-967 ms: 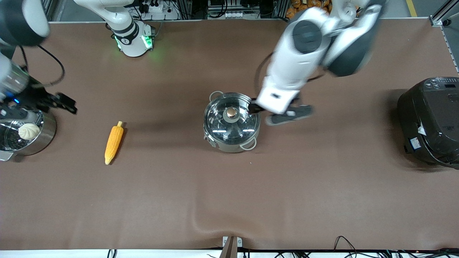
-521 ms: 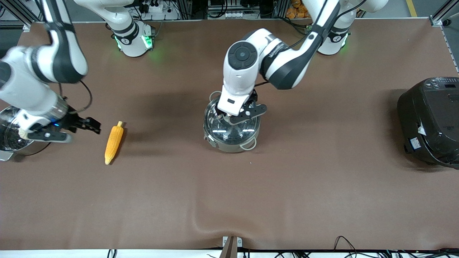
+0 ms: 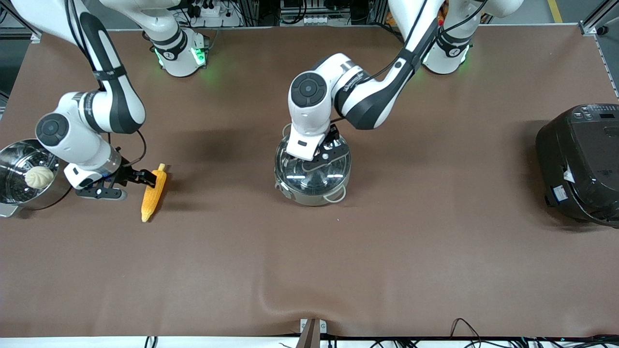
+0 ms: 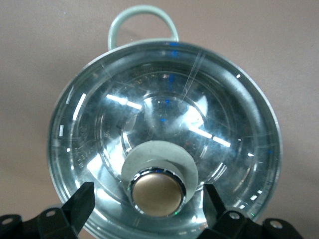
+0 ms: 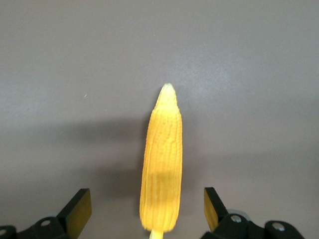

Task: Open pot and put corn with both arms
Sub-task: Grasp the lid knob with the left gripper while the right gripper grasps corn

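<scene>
The steel pot (image 3: 314,195) stands mid-table with its glass lid (image 3: 297,178) on. My left gripper (image 3: 316,155) is open low over the lid. In the left wrist view its fingers (image 4: 82,203) stand on either side of the tan knob (image 4: 156,191) without touching it. The yellow corn (image 3: 154,193) lies on the table toward the right arm's end, with its pale stub farther from the front camera. My right gripper (image 3: 145,178) is open over the stub end. In the right wrist view the corn (image 5: 162,169) lies between the spread fingers (image 5: 79,206), untouched.
A steel steamer pot (image 3: 12,159) holding a white bun (image 3: 38,177) stands at the right arm's end of the table, close to the right gripper. A large black rice cooker (image 3: 580,162) stands at the left arm's end.
My left arm has swung in over the pot and lowered its gripper around the lid knob. My right arm has moved from the steamer pot to the corn's stub end.
</scene>
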`<state>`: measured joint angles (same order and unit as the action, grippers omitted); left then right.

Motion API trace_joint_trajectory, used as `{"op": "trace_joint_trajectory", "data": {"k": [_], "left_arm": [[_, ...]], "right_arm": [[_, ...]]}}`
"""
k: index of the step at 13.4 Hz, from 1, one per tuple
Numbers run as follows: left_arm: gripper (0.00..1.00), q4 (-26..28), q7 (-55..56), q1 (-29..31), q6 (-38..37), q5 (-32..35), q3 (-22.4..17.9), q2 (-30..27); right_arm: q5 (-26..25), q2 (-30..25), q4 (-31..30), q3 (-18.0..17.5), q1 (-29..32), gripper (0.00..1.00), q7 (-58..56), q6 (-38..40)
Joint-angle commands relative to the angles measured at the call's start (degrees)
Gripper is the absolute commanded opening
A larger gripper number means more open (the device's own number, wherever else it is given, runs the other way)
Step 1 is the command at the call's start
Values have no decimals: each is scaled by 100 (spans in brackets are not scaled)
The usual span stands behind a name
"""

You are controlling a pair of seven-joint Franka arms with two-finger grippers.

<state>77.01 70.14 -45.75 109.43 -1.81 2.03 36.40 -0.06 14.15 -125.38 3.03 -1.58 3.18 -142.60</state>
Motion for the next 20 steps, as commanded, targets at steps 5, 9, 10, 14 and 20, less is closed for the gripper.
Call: {"op": "trace_joint_trajectory", "data": {"k": [5,9,10,14,20], "left_arm": [[79,-133,237,-109,-1,181,-62,70],[68,-133,237,-100,-1,172,-62,43],[67,-133,229,-92,-1,172,-62,52],[47,-116,228,-92,-10,189,-62,61],[0,-116,220,-65,-342,189,-71,-132]], "right_arm": [[6,1080,75,-75,193,100,34,-1006],[15,1195,75,-83,167,100,42,-989],[6,1195,75,-83,149,80,34,-954],[15,1116,92,-83,123,6,51,-647],[24,704,697,-373,88,0,481,450]]}}
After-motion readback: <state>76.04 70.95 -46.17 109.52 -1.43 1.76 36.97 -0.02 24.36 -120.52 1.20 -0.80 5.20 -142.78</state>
